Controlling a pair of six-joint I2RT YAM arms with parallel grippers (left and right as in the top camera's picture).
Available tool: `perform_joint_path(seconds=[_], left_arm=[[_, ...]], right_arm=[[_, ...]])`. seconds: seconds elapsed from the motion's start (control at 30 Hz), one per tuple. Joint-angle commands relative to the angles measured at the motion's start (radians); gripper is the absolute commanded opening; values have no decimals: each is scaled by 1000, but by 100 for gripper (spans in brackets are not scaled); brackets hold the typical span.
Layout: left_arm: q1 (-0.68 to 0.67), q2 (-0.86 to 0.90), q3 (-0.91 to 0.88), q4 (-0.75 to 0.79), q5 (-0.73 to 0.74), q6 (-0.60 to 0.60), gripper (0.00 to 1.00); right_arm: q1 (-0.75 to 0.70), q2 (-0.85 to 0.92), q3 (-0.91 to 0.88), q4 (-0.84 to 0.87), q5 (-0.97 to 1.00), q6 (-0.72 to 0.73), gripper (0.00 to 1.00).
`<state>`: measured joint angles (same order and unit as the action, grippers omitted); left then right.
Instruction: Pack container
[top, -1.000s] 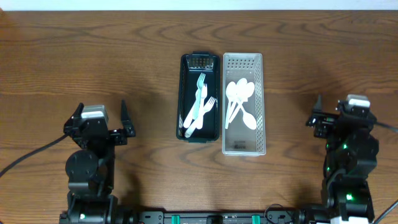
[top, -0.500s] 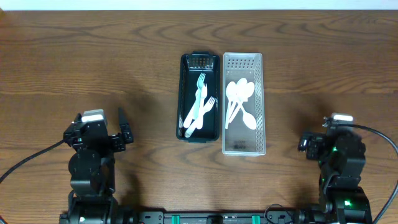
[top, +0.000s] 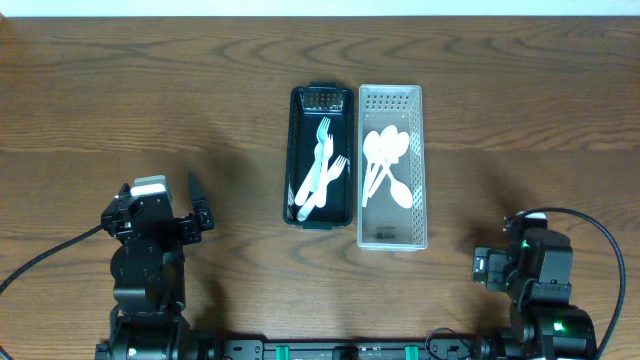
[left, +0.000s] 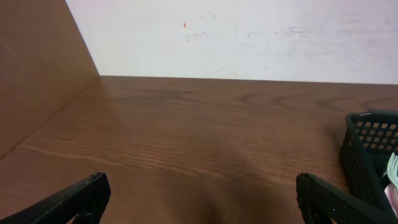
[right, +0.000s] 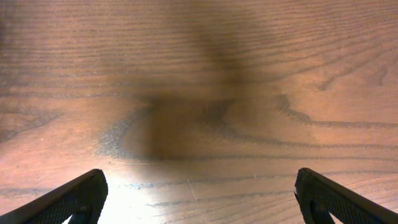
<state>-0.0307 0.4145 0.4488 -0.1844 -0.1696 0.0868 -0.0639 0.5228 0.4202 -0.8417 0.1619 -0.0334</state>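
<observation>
Apparently nothing loose on bench (top: 150, 90): forks (top: 320, 165) lie in black basket (top: 320, 92), spoons (top: 385, 160) in white basket (top: 392, 232), baskets side by side at centre. We judge step = park arms; do it w/ wrists low, well apart from baskets. Left fingers (left: 84, 194) spread wide, holding nothing; right fingers (right: 81, 194) same. Around: white wall (left: 249, 37) behind, brown side panel (left: 31, 74) at left. No obstruction btw arms & baskets.

Compared with a second ago, the right gripper (right: 199, 202) sits much farther back from the white basket (top: 392, 225). The left gripper (left: 202, 199) also sits slightly farther back from it.
</observation>
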Motion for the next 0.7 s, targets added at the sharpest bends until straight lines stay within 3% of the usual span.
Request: perform_joint_path(seconds=[0.0,0.33,0.5,0.67], left_arm=[[2,2,-5,-2,-19,14,98],[2,2,-5,-2,-19,13,98],[2,2,-5,-2,-19,13,98],[2,2,-5,-2,-19,14,98]], right_arm=[[23,-55,-3,-13,6,14,99],[100,-453,-8,-42,-3,10,99],[147,-506,-106,297,-46,-2,99],[177,-507,-321,724,-66,-27,99]])
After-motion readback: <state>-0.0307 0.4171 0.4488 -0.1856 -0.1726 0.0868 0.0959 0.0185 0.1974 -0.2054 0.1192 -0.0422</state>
